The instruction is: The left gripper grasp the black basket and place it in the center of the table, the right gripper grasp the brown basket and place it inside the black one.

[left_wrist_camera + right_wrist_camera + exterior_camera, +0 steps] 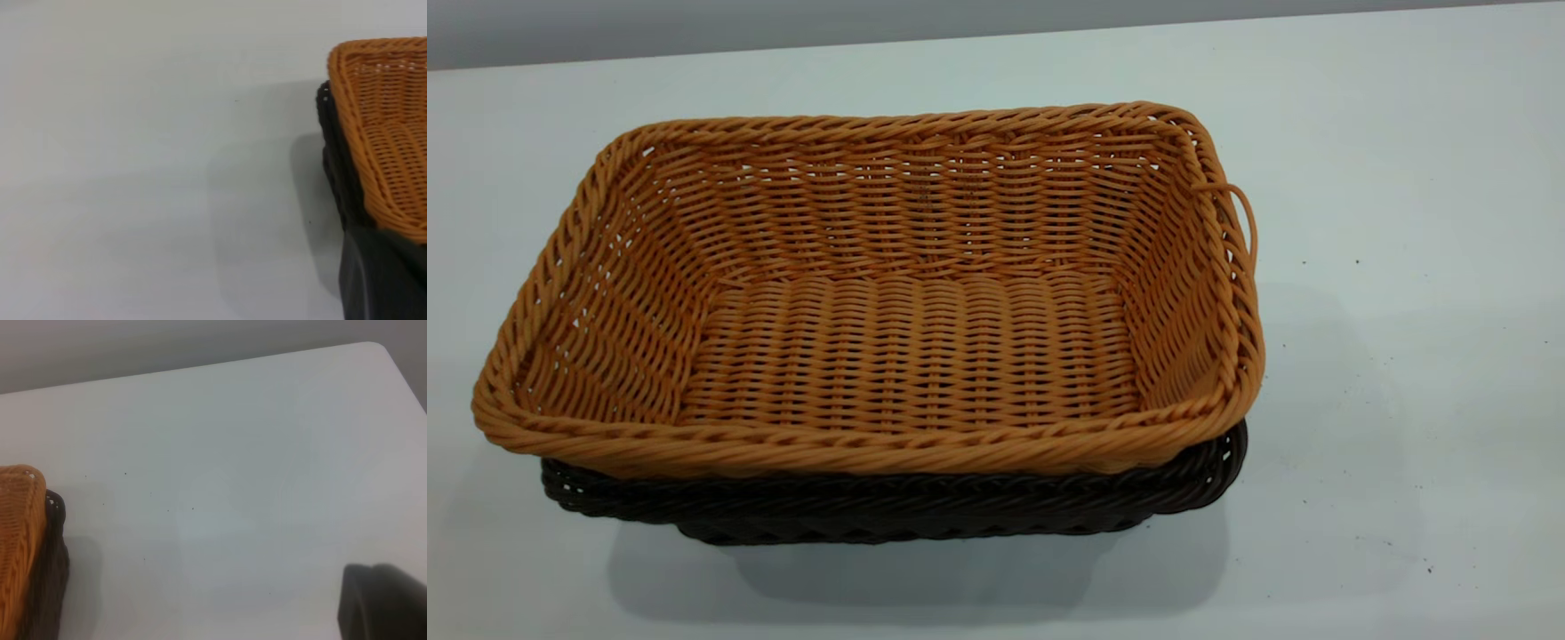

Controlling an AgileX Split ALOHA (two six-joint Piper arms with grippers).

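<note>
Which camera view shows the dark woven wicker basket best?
The exterior view: the dark brown-black woven wicker basket shows its whole front rim beneath the orange-tan woven basket nested inside it. Both wrist views catch only one dark corner.

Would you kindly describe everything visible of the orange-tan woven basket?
The orange-tan rectangular woven wicker-style basket sits upright, nested inside the very dark brown-black woven basket, whose braided rim shows beneath its near edge. It has a braided rim, sloping open-weave sides and a ribbed flat bottom, and it is empty. One loose strand loops out at its right end. Both rest on the plain white table. No gripper touches it; its corner also shows in both wrist views.
</note>
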